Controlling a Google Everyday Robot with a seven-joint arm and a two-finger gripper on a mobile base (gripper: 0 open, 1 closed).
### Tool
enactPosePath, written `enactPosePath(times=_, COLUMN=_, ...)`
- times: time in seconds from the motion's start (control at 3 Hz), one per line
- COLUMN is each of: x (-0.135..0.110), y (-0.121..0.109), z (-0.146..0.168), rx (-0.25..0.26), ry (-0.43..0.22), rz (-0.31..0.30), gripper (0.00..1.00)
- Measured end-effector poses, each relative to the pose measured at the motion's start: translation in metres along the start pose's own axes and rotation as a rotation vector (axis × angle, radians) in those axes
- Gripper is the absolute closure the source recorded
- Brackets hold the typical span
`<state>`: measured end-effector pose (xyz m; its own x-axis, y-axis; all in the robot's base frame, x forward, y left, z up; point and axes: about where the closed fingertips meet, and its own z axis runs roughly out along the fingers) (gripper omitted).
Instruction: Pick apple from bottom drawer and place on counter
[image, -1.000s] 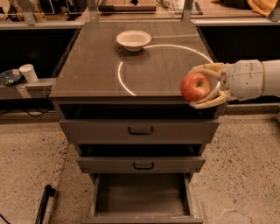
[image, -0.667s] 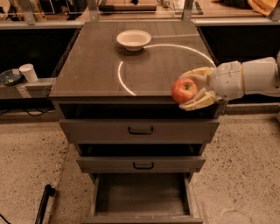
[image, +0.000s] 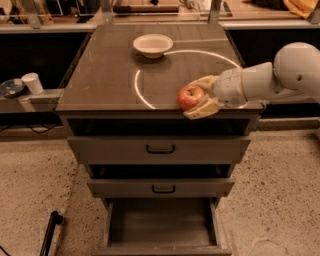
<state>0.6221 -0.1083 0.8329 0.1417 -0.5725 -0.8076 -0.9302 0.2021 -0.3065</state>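
Observation:
The red apple (image: 190, 97) is held between the pale fingers (image: 201, 110) of my gripper (image: 196, 97), which is shut on it. The arm reaches in from the right. The apple sits low over the front edge of the counter (image: 110, 80), just inside the thin white ring (image: 145, 97); I cannot tell whether it touches the top. The bottom drawer (image: 162, 222) stands pulled open below, its grey floor bare.
A white bowl (image: 153, 44) stands at the back of the counter. Two upper drawers with black handles (image: 160, 149) are shut. A white cup (image: 33, 82) sits on a ledge at left. A black rod (image: 49, 232) lies on the speckled floor.
The gripper with the apple has moved left and lower, from beyond the counter's right front corner to over its front edge.

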Motion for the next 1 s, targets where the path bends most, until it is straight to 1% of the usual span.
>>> enactPosePath(times=0.33, x=-0.001, y=0.000, z=0.000, rx=0.000, ry=0.000, rz=0.000, gripper=1.00)
enactPosePath(times=0.67, x=-0.011, y=-0.013, z=0.027, rx=0.038, ry=-0.064, rz=0.029, gripper=1.00)
enactPosePath(times=1.0, x=-0.029, y=-0.037, z=0.052, rx=0.128, ry=-0.184, rz=0.046, gripper=1.00)
